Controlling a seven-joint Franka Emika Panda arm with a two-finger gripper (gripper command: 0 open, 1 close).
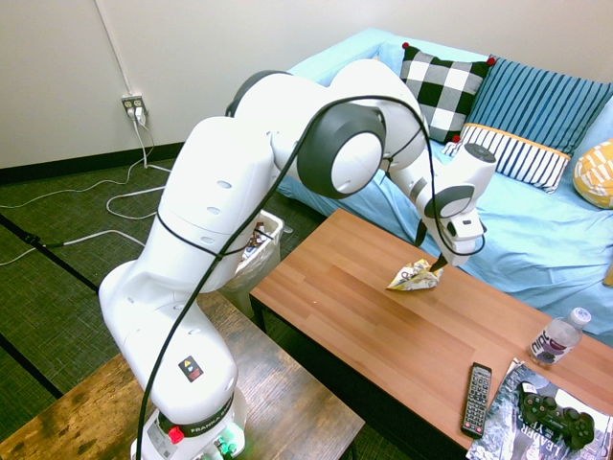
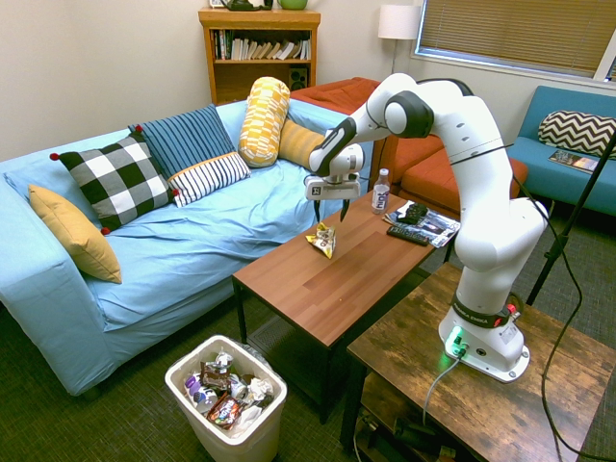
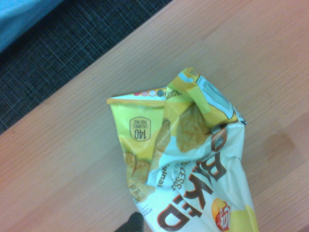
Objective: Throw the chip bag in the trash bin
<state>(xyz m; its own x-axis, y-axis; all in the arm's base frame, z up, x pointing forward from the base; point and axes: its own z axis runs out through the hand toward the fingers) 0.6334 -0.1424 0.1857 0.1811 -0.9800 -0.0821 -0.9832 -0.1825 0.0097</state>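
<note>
The chip bag, crumpled yellow and white foil, lies on the wooden coffee table near its sofa-side edge. My gripper hangs just above the bag, pointing down, open, with nothing between its fingers. Up close, the wrist view is filled by the bag, with its dark print and wood around it. On the floor past the table's end stands the white trash bin, lined and full of wrappers; my arm covers most of it in the first exterior view.
A water bottle, a remote and a magazine with a black controller sit at the table's far end. The blue sofa with cushions runs along the table.
</note>
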